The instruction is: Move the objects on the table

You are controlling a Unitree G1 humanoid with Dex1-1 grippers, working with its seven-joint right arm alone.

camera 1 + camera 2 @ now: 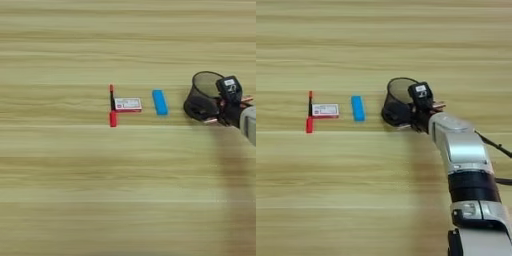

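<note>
Wood-grain desk (381, 200) all round — the open tool (408, 114) is at a tilted black mesh cup (397, 102). Just left of it lie the blue block (358, 108), white-and-red box (325, 110) and red pen (309, 117) — the cup could slip and scatter them.

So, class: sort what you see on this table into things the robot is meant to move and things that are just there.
To move:
- red pen
- small white-and-red box
- blue oblong block
- black mesh cup, tilted at the right gripper

Just there:
- wooden table, the surface itself
- cable beside the forearm
</note>
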